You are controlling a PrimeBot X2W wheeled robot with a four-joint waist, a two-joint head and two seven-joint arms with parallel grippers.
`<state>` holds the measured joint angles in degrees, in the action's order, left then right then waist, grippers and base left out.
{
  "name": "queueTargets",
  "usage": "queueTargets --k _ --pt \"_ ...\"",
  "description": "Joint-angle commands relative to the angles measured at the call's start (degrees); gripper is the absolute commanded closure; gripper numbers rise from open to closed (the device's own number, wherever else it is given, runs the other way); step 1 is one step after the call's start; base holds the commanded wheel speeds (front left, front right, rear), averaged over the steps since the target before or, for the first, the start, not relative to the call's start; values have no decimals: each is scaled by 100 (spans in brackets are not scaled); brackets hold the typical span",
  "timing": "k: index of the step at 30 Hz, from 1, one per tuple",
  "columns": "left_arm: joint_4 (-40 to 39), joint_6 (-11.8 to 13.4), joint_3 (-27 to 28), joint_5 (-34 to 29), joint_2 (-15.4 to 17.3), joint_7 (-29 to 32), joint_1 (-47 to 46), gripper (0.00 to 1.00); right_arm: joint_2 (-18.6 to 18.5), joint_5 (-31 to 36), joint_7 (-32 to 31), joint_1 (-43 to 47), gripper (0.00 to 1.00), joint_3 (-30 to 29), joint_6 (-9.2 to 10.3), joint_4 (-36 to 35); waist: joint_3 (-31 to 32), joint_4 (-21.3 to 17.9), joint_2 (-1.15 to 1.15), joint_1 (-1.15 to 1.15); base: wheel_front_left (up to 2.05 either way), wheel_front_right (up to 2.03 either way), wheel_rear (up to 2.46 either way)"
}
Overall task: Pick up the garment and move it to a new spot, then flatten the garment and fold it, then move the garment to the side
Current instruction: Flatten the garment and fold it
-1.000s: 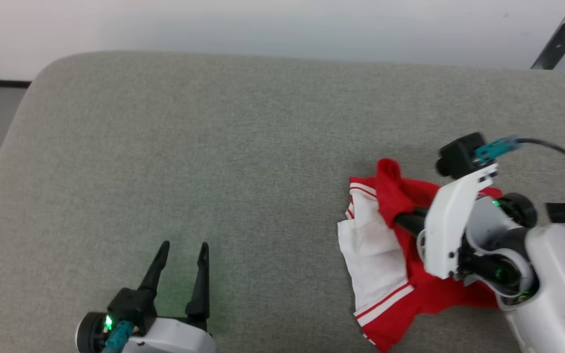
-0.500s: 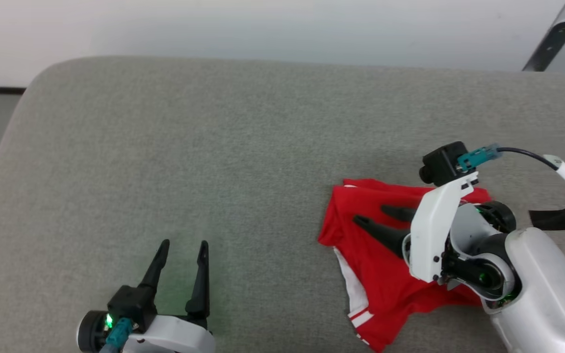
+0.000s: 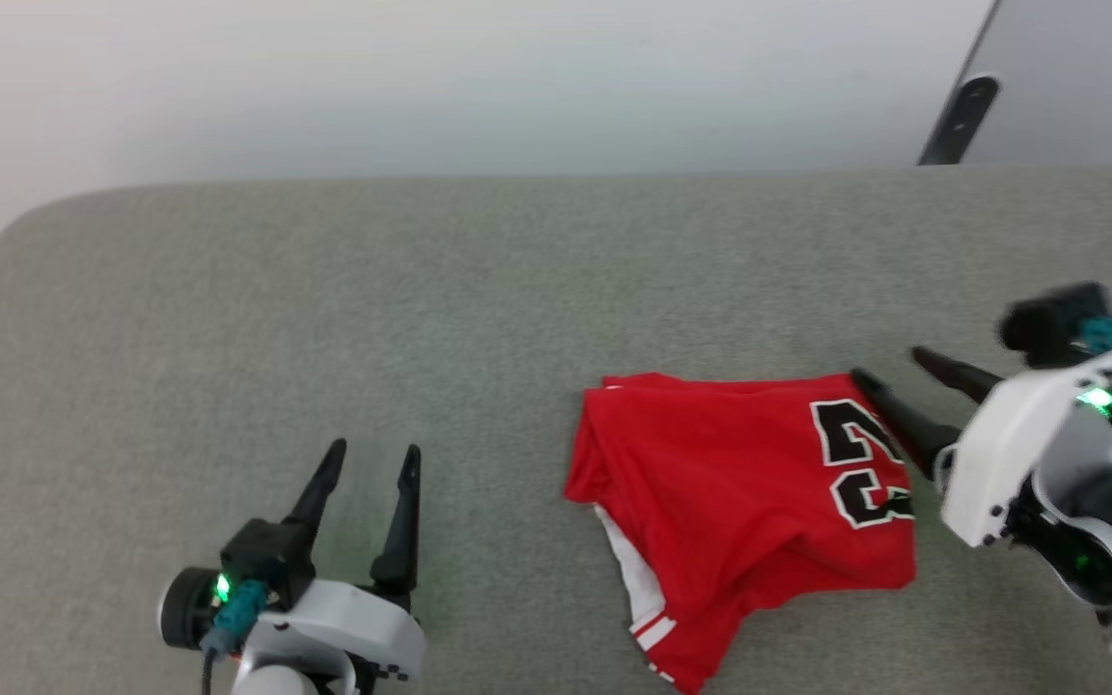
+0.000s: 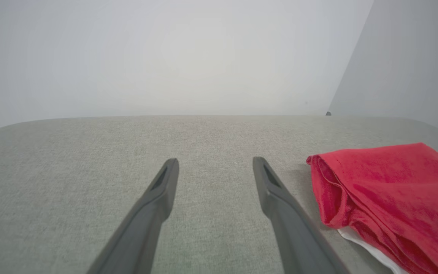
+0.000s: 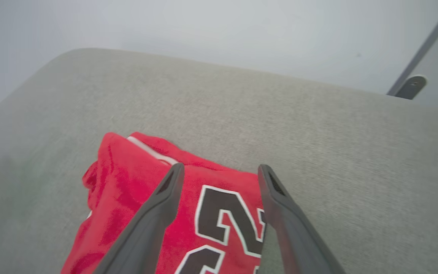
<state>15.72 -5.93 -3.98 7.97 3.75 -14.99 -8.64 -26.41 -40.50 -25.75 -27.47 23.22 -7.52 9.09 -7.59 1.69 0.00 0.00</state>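
Two tools show above a grey padded surface [image 3: 324, 290], both with their fingers spread apart and nothing between them. The left tool [image 3: 375, 449] sits low at the robot's left over bare fabric, well apart from the garment [image 3: 739, 483]. In the left wrist view the left tool [image 4: 215, 161] points toward the pale wall, with the garment [image 4: 386, 182] off to one side of its fingers.

The garment lies loosely folded on the surface, right of centre. Its red side faces up, with the black, white-outlined number [image 3: 855, 463] near its right edge and white striped trim [image 3: 638, 598] peeking out underneath.

The right tool [image 3: 886, 364] is released just at the garment's upper right corner; whether a finger touches the cloth I cannot tell. From the right wrist, the right tool [image 5: 221, 167] frames the number on the garment [image 5: 127, 190].
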Motion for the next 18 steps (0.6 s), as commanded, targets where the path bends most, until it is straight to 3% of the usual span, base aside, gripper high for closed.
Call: queueTargets --k 1,9,18 --pt "98 -29 11 -28 68 -22 -101 0 41 -2 362 210 0 -97 7 192 185 -218 0 0 0 0 0" --pt "443 -62 151 73 304 -22 -190 0 -17 35 1465 775 0 -423 7 506 481 -502 0 0 0 0 0" --pt "393 46 324 160 447 -11 612 0 194 145 2358 1703 0 -997 7 472 800 -713 0 0 0 0 0"
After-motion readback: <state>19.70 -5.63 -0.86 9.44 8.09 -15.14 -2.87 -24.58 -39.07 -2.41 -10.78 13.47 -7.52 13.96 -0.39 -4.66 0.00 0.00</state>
